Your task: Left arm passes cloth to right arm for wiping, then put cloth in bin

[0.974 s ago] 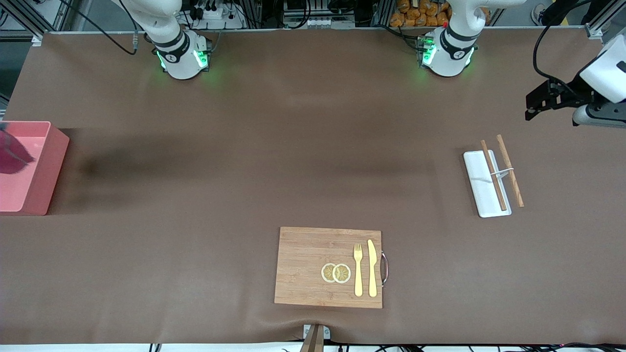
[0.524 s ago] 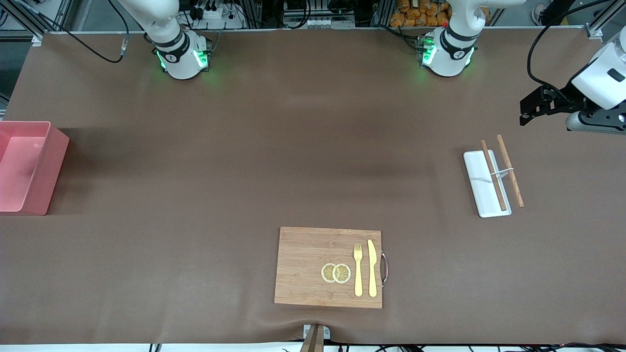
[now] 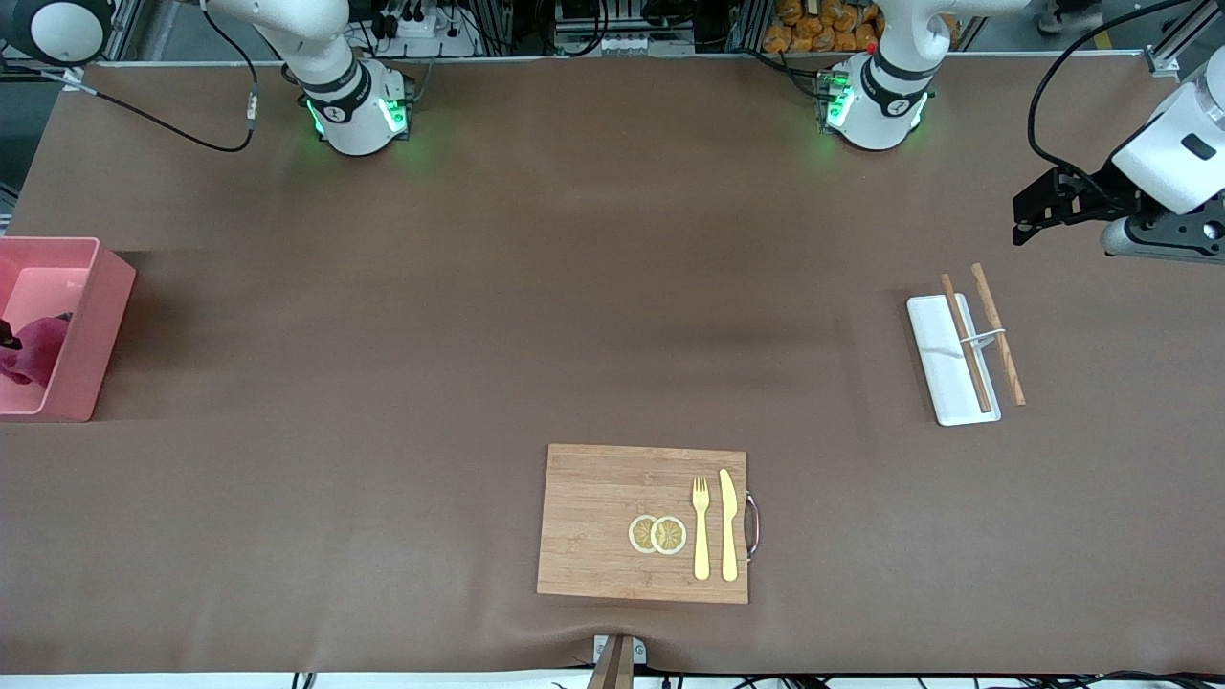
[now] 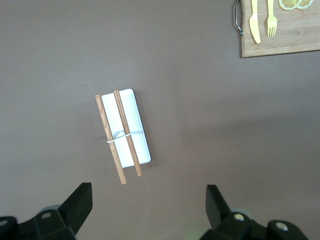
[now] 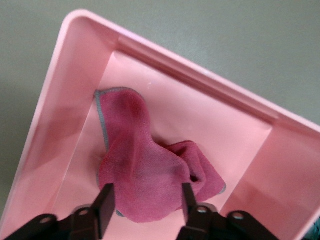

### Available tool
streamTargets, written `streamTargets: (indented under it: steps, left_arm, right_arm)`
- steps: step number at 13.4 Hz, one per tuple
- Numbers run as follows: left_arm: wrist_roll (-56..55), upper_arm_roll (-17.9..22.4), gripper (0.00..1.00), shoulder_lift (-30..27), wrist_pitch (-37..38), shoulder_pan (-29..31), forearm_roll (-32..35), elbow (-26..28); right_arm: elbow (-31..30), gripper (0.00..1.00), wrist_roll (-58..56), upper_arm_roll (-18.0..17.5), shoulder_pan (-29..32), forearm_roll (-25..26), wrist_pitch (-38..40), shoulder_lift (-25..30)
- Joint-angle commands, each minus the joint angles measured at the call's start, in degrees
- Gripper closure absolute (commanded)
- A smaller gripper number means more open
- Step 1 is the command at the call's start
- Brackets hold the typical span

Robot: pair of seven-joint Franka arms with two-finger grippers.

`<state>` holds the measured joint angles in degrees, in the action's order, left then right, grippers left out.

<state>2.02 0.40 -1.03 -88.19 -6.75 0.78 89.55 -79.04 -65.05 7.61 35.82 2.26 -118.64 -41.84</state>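
Observation:
The magenta cloth point(image 5: 145, 170) lies crumpled on the floor of the pink bin point(image 5: 210, 87), its grey edge showing. In the front view the cloth point(image 3: 33, 346) shows inside the bin point(image 3: 107, 306) at the right arm's end of the table. My right gripper point(image 5: 146, 200) hangs over the bin, directly above the cloth, open and holding nothing; only a fingertip shows at the left edge of the front view. My left gripper point(image 3: 1032, 206) waits open and empty above the table at the left arm's end, near the white tray. The left wrist view shows its fingers point(image 4: 80, 202) spread wide.
A white tray point(image 3: 943, 368) with two wooden chopsticks point(image 3: 967, 344) lies near the left arm's end. A wooden board point(image 3: 603, 517) carrying a yellow fork point(image 3: 701, 531), a knife point(image 3: 728, 524) and lemon slices point(image 3: 657, 534) sits near the front camera.
A second ago the cloth hung over the bin in the shut right gripper. That gripper has opened and the cloth now lies in the bin. The left gripper shifted slightly.

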Motion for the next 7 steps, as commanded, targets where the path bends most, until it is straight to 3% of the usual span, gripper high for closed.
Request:
streamTargets:
  steps: [1,4,7]
  left_arm:
    - [0.3,-0.4,0.0,-0.4,-0.5,0.5,-0.1,0.4]
    - [0.3,-0.4,0.0,-0.5,-0.7,0.6,0.0,0.3]
    - [0.4,-0.3,0.0,-0.5,-0.8,0.6,0.0,0.4]
  right_arm:
    - [1.7,0.0,-0.8,-0.8,-0.3,-0.9,4.5,2.3]
    - [7.0,0.0,-0.2,-0.8,-4.1,-0.6,15.4,4.6]
    - [6.9,0.0,5.4,-0.9,-9.9,-2.2,18.5,8.1]
